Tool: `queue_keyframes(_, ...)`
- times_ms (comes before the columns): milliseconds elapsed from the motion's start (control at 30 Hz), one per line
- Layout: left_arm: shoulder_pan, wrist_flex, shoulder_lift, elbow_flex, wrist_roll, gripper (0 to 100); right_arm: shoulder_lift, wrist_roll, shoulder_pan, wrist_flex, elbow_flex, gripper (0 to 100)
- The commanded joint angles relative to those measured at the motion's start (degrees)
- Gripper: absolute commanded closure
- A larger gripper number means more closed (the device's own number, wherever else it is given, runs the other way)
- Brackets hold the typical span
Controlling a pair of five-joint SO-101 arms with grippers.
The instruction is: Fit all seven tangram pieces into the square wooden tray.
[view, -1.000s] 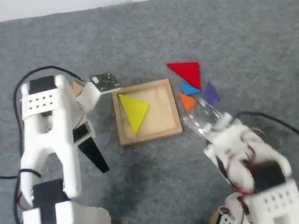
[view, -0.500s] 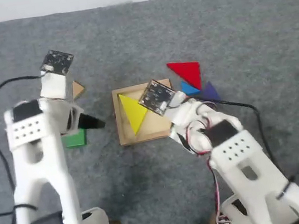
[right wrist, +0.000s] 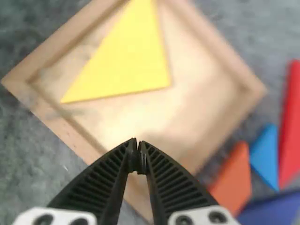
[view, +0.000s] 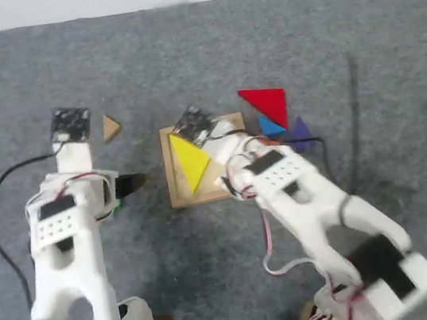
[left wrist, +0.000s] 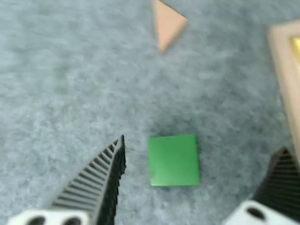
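Note:
The square wooden tray (view: pixel 173 190) holds a yellow triangle (view: pixel 191 159) in its left part. My right gripper (right wrist: pixel 137 147) is shut and empty, low over the tray (right wrist: pixel 51 51) near its rim, with the yellow triangle (right wrist: pixel 126 61) just ahead. The red (view: pixel 267 104), blue (view: pixel 271 125) and purple (view: pixel 300 132) pieces lie right of the tray, and an orange parallelogram (right wrist: pixel 232 176) lies beside its edge. My left gripper (left wrist: pixel 201 146) hangs open over a green square (left wrist: pixel 173 159) left of the tray. A tan triangle (view: pixel 110 127) lies farther back.
Grey carpet covers the table. The right arm's body (view: pixel 299 195) stretches over the tray's right half and near corner. The left arm (view: pixel 67 230) stands left of the tray. Open carpet lies behind the tray and at the far left.
The right arm swung from the tray's right side to over the tray. The left arm drew back leftward from the tray, uncovering the tan triangle, and now hovers over the green square.

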Motion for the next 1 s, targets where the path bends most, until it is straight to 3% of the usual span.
queue_keyframes(0, 0.26, -5.1, -7.03, 3.21, 0.88, 55, 4.26, -0.09, -1.54, 5.32, -11.6, 99.2)
queue_keyframes(233, 0.44, -15.65, -12.22, 11.38, 0.88, 55, 6.11, 4.22, 2.24, 30.11, -30.77, 99.2)
queue_keyframes(533, 0.26, -15.82, -12.92, 12.09, 0.79, 55, 8.4, 4.66, 2.59, 24.48, -32.35, 99.2)
queue_keyframes(700, 0.26, -15.82, -12.75, 12.09, 0.7, 55, 10.59, 4.66, 6.37, 24.13, -32.97, 99.2)
queue_keyframes(967, 0.26, -15.82, -12.66, 12.18, 0.62, 55, 17.8, 0.26, 2.77, 18.07, -33.93, 99.2)
